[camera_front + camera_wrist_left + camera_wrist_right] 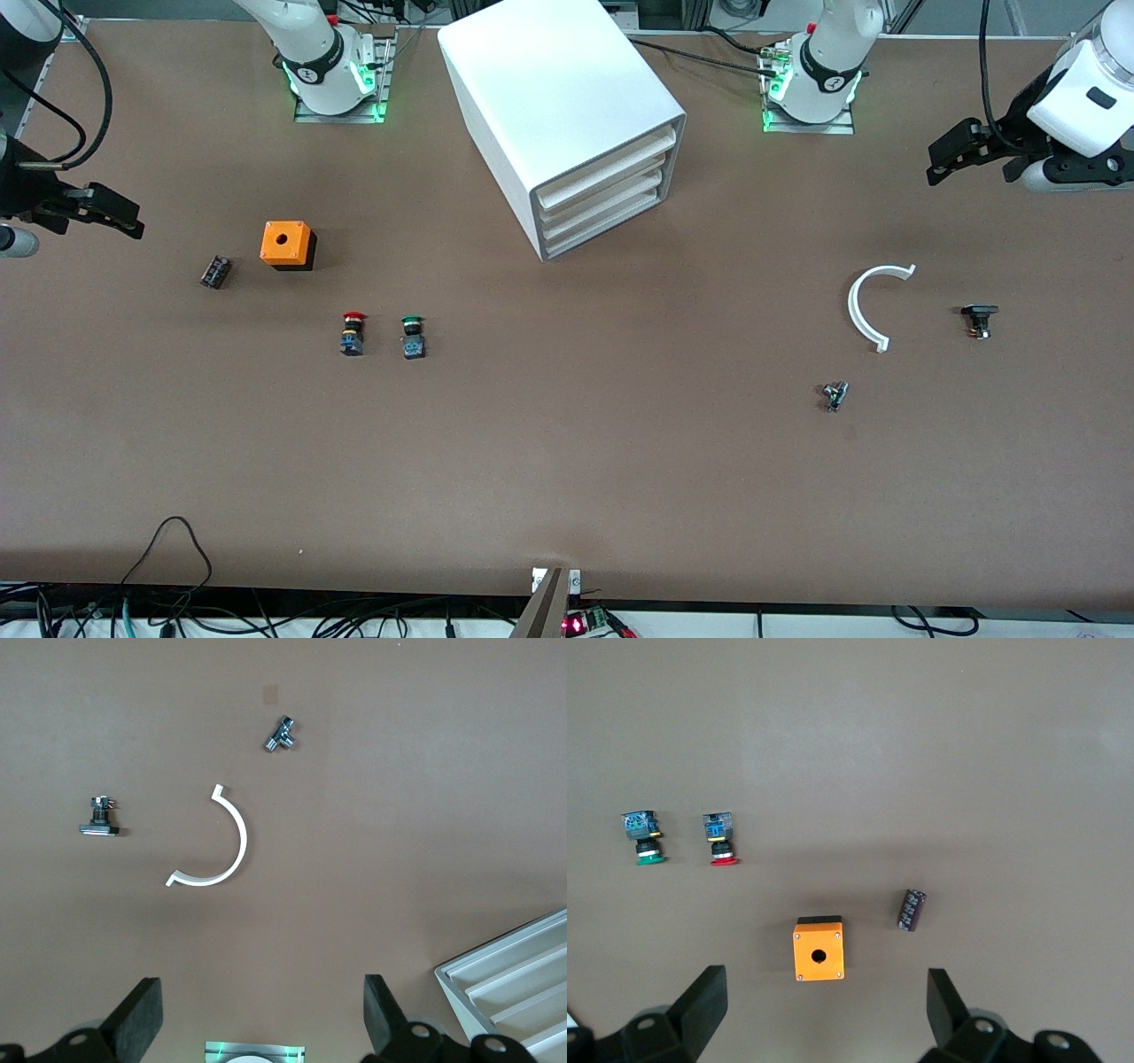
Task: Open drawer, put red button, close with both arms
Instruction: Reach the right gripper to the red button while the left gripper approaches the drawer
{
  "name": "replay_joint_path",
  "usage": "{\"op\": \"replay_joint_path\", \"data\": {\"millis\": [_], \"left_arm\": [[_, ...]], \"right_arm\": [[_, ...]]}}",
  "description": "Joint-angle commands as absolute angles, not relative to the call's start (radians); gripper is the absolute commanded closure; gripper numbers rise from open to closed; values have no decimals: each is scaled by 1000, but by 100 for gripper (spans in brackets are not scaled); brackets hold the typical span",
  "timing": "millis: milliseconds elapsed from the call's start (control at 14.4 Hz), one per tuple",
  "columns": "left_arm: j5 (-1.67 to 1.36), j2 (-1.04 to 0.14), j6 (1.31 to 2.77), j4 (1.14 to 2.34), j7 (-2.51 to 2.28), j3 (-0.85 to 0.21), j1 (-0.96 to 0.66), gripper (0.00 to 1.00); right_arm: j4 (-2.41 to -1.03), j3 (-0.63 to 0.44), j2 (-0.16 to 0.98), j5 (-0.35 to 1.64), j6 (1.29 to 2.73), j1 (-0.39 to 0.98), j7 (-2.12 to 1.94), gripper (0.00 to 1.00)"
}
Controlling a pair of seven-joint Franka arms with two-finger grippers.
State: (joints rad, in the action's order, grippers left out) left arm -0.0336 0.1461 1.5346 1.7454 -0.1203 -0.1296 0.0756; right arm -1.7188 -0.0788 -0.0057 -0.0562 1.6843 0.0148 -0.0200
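Observation:
The white cabinet stands between the arm bases, and all three of its drawers are shut. The middle drawer faces the left arm's end; a corner of the cabinet shows in the left wrist view. The red button lies on the table toward the right arm's end, beside the green-capped switch. It also shows in the right wrist view. My right gripper hangs open and empty at the right arm's end of the table. My left gripper hangs open and empty at the left arm's end.
An orange box and a black cylinder lie near the red button, farther from the front camera. A white curved piece, a small black part and a metal fitting lie toward the left arm's end.

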Motion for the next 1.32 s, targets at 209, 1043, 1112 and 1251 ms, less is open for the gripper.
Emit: {"op": "replay_joint_path", "data": {"millis": [209, 1043, 1112, 1251], "left_arm": [[-32, 123, 1508, 1697, -95, -121, 69, 0], [-28, -23, 1445, 1681, -92, -133, 74, 0], [-35, -23, 1442, 1703, -89, -136, 75, 0], [-98, -70, 1453, 1736, -28, -144, 77, 0]], "right_arm": [[-1703, -77, -2, -43, 1680, 12, -37, 0], [-1703, -74, -2, -41, 1683, 15, -23, 0], [-1704, -74, 0, -41, 1690, 17, -34, 0], [-1704, -74, 21, -38, 1700, 34, -22, 0]]}}
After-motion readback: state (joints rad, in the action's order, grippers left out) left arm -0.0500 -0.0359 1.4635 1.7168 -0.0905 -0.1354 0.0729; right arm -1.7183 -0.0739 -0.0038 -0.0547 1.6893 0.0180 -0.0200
